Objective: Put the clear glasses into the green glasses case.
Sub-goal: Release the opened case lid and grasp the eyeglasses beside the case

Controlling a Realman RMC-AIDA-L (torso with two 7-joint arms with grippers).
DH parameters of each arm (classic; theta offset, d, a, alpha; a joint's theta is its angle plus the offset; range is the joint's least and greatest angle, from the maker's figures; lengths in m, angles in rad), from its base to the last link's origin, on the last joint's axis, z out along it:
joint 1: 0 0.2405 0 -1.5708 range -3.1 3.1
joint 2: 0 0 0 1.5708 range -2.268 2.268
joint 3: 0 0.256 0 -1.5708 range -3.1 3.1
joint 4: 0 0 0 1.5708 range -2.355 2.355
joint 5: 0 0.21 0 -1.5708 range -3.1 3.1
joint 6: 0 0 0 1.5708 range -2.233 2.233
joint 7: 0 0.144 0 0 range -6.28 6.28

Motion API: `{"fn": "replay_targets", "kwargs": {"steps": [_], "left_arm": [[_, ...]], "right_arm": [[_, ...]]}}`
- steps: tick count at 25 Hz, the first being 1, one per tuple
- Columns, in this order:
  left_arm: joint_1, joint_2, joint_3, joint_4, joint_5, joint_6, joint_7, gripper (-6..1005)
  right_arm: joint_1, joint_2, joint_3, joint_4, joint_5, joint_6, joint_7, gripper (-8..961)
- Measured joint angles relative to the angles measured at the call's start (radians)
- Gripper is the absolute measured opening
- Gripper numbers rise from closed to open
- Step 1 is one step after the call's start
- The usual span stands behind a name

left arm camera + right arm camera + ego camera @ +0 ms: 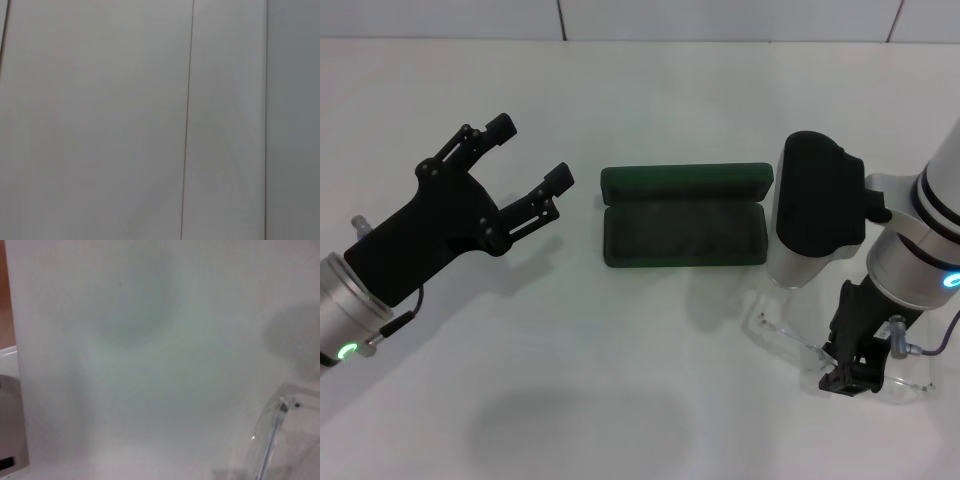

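Observation:
The green glasses case (684, 236) lies open in the middle of the table, its lid (686, 181) folded back and its dark lining bare. The clear glasses (782, 332) lie on the table at the front right, and part of them (272, 440) shows in the right wrist view. My right gripper (851, 376) points straight down onto the middle of the glasses. My left gripper (528, 160) is open and raised to the left of the case, holding nothing. The left wrist view shows only a plain pale surface.
The white table (620, 400) reaches a tiled wall (720, 20) at the back. The right arm's bulky black wrist housing (818, 195) hangs just right of the case.

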Motion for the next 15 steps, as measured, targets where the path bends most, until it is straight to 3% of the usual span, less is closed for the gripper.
{"fn": "replay_targets", "kwargs": {"steps": [8,10,15], "left_arm": [[0.0,-0.001,0.0,-0.001,0.0,-0.001,0.011,890],[0.0,-0.001,0.0,-0.001,0.0,-0.001,0.012,890],[0.0,-0.002,0.0,-0.002,0.0,-0.001,0.012,890]], "right_arm": [[0.006,0.0,0.0,0.012,-0.002,0.011,-0.006,279],[0.006,0.0,0.0,0.014,-0.003,0.011,-0.007,191],[0.006,-0.002,-0.002,0.014,-0.005,0.01,-0.009,185]]}}
